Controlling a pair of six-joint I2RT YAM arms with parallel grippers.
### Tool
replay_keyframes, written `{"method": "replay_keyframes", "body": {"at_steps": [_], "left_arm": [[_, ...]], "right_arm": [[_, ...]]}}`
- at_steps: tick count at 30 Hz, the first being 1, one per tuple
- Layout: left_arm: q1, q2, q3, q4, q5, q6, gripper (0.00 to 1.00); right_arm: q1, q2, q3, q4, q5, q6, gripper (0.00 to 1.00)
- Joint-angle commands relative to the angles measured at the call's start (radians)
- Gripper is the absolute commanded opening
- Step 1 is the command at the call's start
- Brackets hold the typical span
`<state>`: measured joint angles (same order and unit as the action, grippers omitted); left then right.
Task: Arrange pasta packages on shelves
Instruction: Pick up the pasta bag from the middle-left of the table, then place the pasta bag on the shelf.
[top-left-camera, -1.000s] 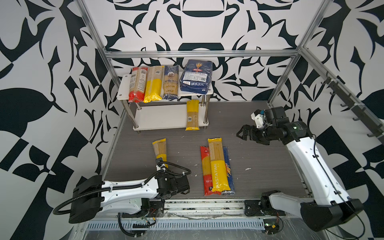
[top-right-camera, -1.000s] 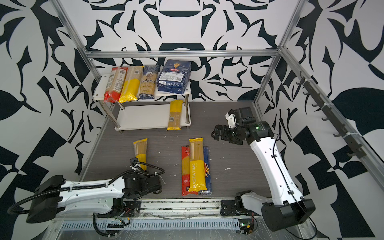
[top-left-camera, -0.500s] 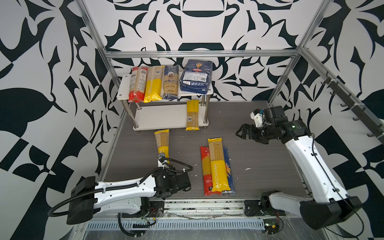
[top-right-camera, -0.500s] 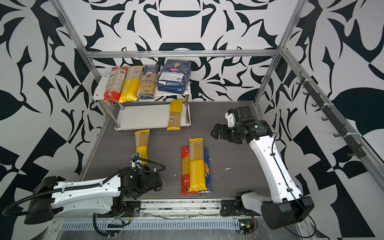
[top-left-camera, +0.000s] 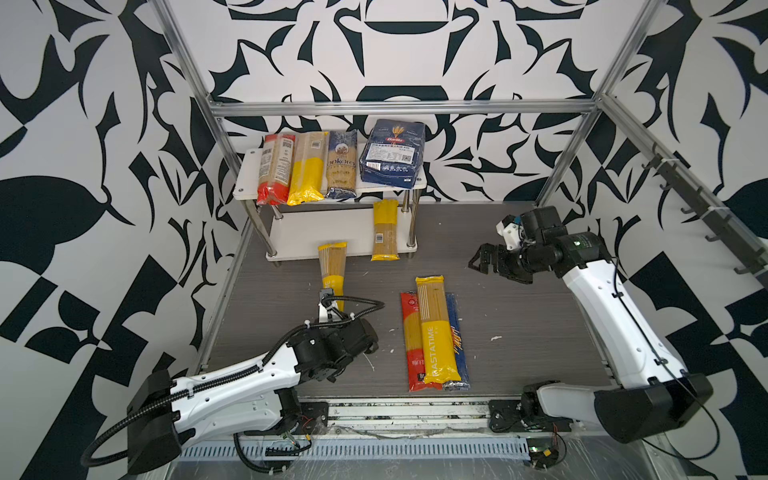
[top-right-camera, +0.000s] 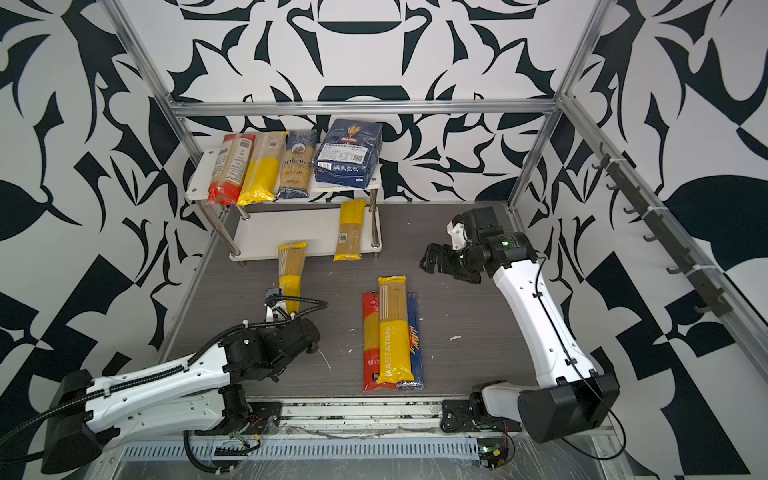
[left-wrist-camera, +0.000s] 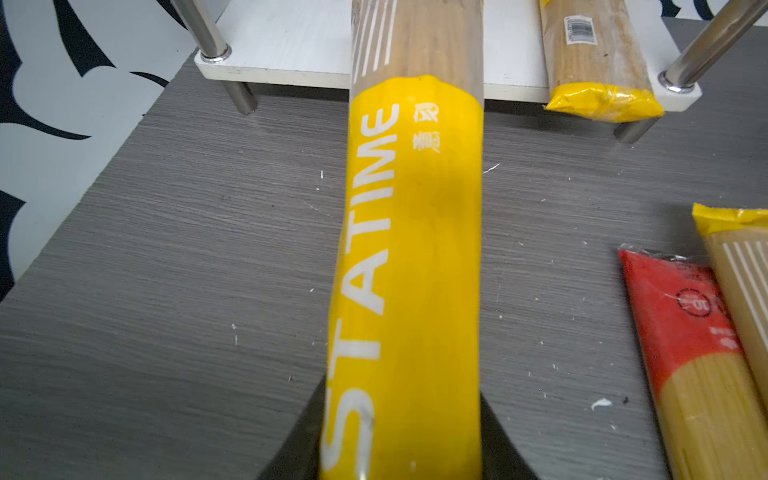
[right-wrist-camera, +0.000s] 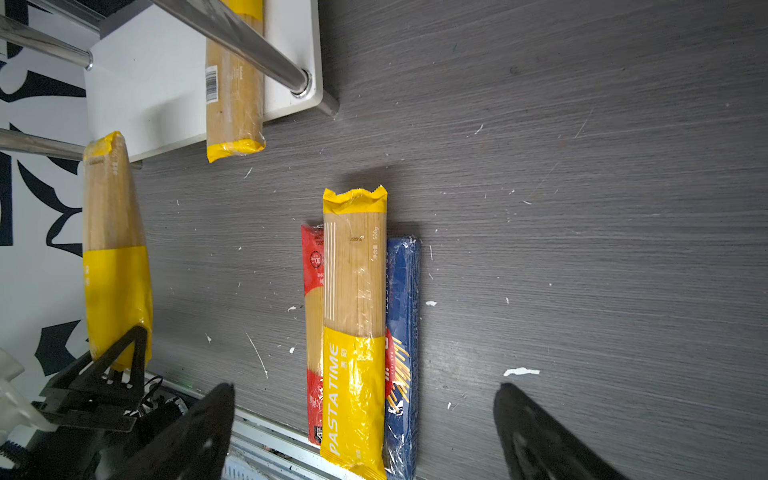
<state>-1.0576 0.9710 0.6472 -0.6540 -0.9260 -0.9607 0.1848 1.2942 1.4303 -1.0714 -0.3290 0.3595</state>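
The left gripper (left-wrist-camera: 401, 436) was observed clamped on the near end of a yellow spaghetti pack (top-left-camera: 332, 266), which was held above the table (top-left-camera: 519, 332). Its far end was seen at the front edge of the lower board of the shelves (top-left-camera: 307, 232); contact there could not be established. The right gripper (top-left-camera: 480, 262) was held over the table, jaws spread wide, nothing between them. A single pack (top-left-camera: 384, 232) was noted on the lower board, a row of four packs (top-left-camera: 307, 166) on the upper board, and three stacked packs (top-left-camera: 436, 332) on the table.
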Motion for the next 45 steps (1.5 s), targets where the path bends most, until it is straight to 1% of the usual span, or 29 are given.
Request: {"method": "replay_keyframes", "body": {"at_steps": [1, 5, 9, 15, 21, 26, 33, 39, 45], "left_arm": [[0.079, -0.015, 0.018, 0.219, -0.027, 0.221, 0.00], [0.191, 0.021, 0.022, 0.335, 0.076, 0.341, 0.00], [0.297, 0.065, 0.025, 0.437, 0.180, 0.422, 0.00], [0.420, 0.139, 0.047, 0.558, 0.310, 0.502, 0.00], [0.511, 0.219, 0.089, 0.653, 0.404, 0.563, 0.00], [0.571, 0.292, 0.122, 0.734, 0.478, 0.589, 0.00], [0.653, 0.453, 0.183, 0.865, 0.567, 0.583, 0.00], [0.689, 0.579, 0.264, 0.945, 0.626, 0.566, 0.00], [0.693, 0.672, 0.332, 0.969, 0.695, 0.528, 0.00]], "right_arm": [[-0.004, 0.003, 0.049, 0.017, 0.017, -0.010, 1.00], [-0.004, 0.011, 0.056, 0.017, 0.034, -0.008, 1.00], [-0.005, 0.017, 0.061, 0.016, 0.051, 0.003, 1.00], [-0.005, 0.033, 0.075, 0.019, 0.080, 0.024, 1.00], [-0.005, 0.060, 0.099, 0.025, 0.099, 0.054, 1.00], [-0.005, 0.091, 0.134, 0.022, 0.115, 0.073, 1.00], [-0.005, 0.122, 0.191, -0.007, 0.149, 0.089, 1.00], [-0.005, 0.120, 0.214, -0.036, 0.180, 0.102, 1.00], [-0.005, 0.092, 0.200, -0.055, 0.210, 0.115, 1.00]]}}
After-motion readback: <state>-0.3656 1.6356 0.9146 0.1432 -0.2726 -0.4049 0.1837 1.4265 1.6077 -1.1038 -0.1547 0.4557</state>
